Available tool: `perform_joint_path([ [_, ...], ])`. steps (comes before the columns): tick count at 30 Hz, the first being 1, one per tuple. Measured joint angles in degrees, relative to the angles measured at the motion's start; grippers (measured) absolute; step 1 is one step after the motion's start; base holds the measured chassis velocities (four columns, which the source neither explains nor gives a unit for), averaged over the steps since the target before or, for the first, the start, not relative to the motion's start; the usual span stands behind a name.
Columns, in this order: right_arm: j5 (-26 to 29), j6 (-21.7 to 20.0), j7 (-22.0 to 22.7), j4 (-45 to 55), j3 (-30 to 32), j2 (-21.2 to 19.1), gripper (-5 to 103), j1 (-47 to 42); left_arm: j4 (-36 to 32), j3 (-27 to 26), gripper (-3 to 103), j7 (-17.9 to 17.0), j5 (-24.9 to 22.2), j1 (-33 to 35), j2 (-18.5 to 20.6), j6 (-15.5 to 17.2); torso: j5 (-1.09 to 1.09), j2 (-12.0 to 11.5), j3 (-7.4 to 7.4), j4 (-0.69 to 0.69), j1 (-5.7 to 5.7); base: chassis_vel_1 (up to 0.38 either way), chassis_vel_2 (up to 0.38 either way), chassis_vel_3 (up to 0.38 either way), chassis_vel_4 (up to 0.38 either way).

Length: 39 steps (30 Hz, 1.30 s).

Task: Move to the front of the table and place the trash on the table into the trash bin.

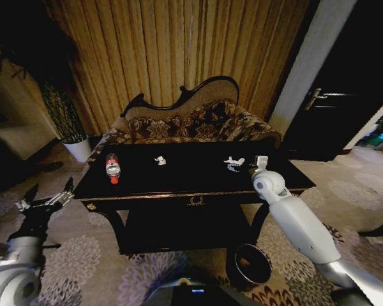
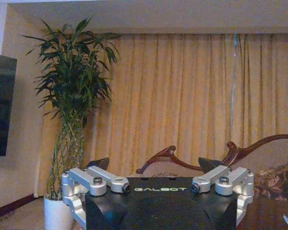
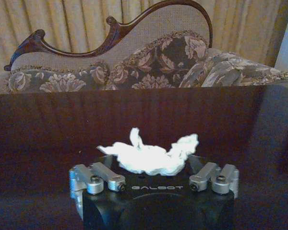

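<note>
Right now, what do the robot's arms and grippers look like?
Both arms have smooth, rounded light grey-white shells. The left gripper and right gripper each have a black body marked GALBOT, silver metal finger linkages with visible bolts, and dark fingertips.

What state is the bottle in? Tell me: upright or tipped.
Tipped. The bottle lies on its side on the table, red cap toward the front edge.

Dim room, dark corners, perhaps vignetted
</note>
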Motion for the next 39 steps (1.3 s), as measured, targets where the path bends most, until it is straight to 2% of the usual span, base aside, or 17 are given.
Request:
perform_joint_path([
  [1,-0.02,0.03,-0.02,-0.02,-0.01,-0.05,82,0.00,0.01,0.00,100,0.00,-0.03,-0.04,0.04,-0.01,0.00,0.00,0.00,0.00,0.00,0.000,0.000,0.000,0.000],
  [3,-0.05,0.05,-0.03,-0.02,-0.01,-0.12,82,-0.04,0.01,0.04,100,-0.01,-0.04,-0.05,0.04,-0.02,0.00,0.00,0.00,0.00,0.00,0.000,0.000,0.000,0.000],
  [6,-0.19,0.17,-0.08,0.01,0.06,-0.47,65,-0.54,0.01,0.50,100,-0.01,-0.04,-0.19,0.02,-0.03,0.00,0.00,0.00,0.00,0.00,0.000,0.000,0.000,0.000],
  [7,-0.19,0.17,-0.08,0.01,0.06,-0.47,65,-0.54,0.01,0.50,100,-0.01,-0.04,-0.19,0.02,-0.03,0.00,0.00,0.00,0.00,0.00,0.000,0.000,0.000,0.000],
  [11,-0.44,0.48,-0.11,0.07,0.16,-0.45,43,-1.00,0.02,0.71,100,-0.01,0.00,-0.43,0.07,-0.04,0.00,0.00,0.00,0.00,0.00,0.000,0.000,0.000,0.000],
  [13,-0.46,0.55,-0.12,0.09,0.18,-0.44,43,-1.07,0.05,0.67,100,-0.01,-0.01,-0.42,0.10,-0.04,0.00,0.00,0.00,0.00,0.00,0.000,0.000,0.000,0.000],
  [15,-0.47,0.62,-0.14,0.13,0.21,-0.41,33,-1.17,0.19,0.51,100,-0.01,-0.02,-0.36,0.13,-0.08,0.00,0.00,0.00,0.00,0.00,0.000,0.000,0.000,0.000],
  [16,-0.47,0.62,-0.14,0.13,0.21,-0.41,33,-1.17,0.19,0.51,100,-0.01,-0.02,-0.36,0.13,-0.08,0.00,0.00,0.00,0.00,0.00,0.000,0.000,0.000,0.000],
  [19,-0.48,0.80,-0.20,0.14,0.22,-0.39,17,-1.21,0.32,0.38,100,-0.01,-0.08,-0.26,0.14,-0.16,0.00,0.00,0.00,0.00,0.00,0.000,0.000,0.000,0.000],
  [20,-0.48,0.80,-0.20,0.14,0.22,-0.39,17,-1.21,0.32,0.38,100,-0.01,-0.08,-0.26,0.14,-0.16,0.00,0.00,0.00,0.00,0.00,0.000,0.000,0.000,0.000],
  [22,-0.48,0.91,-0.23,0.20,0.23,-0.44,6,-1.26,0.36,0.36,100,-0.01,-0.09,-0.27,0.14,-0.20,0.00,0.00,0.00,0.00,0.00,0.000,0.000,0.000,0.000],
  [25,-0.47,1.01,-0.27,0.27,0.34,-0.50,1,-1.35,0.39,0.35,100,-0.01,-0.11,-0.29,0.13,-0.21,0.00,0.00,0.00,0.00,0.00,0.000,0.000,0.000,0.000],
  [36,-0.27,1.55,-0.52,0.69,1.26,-0.97,1,-2.04,0.42,0.64,100,0.02,-0.13,-0.64,0.22,-0.23,0.00,0.00,0.00,0.00,0.00,0.000,0.000,0.000,0.000],
  [39,-0.29,4.03,-3.09,1.29,2.45,-1.30,1,-3.09,0.37,0.66,100,0.02,-0.16,-0.69,0.27,-0.23,0.00,0.00,0.00,0.00,0.00,0.000,0.000,0.000,0.000],
])
